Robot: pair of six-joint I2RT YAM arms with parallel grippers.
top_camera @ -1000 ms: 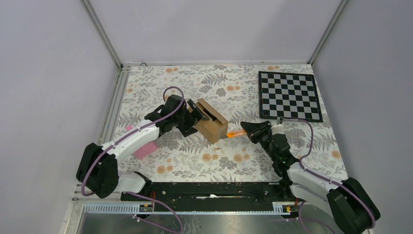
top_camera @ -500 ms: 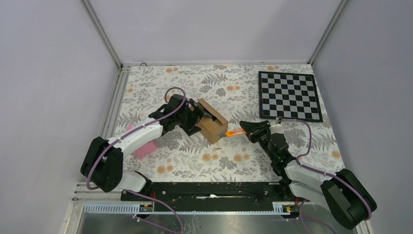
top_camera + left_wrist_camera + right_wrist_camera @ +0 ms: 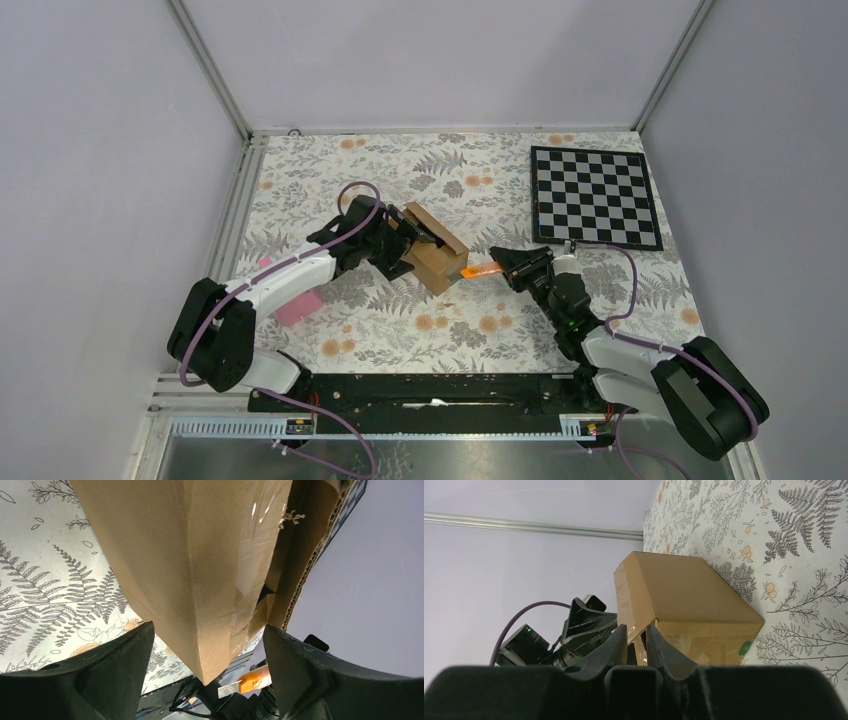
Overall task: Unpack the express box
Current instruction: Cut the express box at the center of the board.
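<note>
The express box (image 3: 432,250), a brown carton with taped seams, lies at the middle of the floral table. My left gripper (image 3: 398,243) straddles its left end. In the left wrist view the carton (image 3: 200,555) fills the gap and both fingertips (image 3: 135,640) press its sides, so the left gripper (image 3: 207,630) is shut on it. My right gripper (image 3: 507,267) is shut on the orange cutter (image 3: 483,270), whose blade (image 3: 232,687) points at the carton's near right corner. In the right wrist view the box (image 3: 689,600) sits just beyond the narrow right gripper (image 3: 636,629).
A pink wedge (image 3: 298,305) lies by the left forearm near the table's left side. A black-and-white checkerboard (image 3: 595,197) lies flat at the back right. Metal frame rails (image 3: 235,200) border the table on the left and at the back.
My right arm has barely moved, keeping the cutter's tip at the box corner. The left gripper has narrowed slightly around the box, which has barely moved.
</note>
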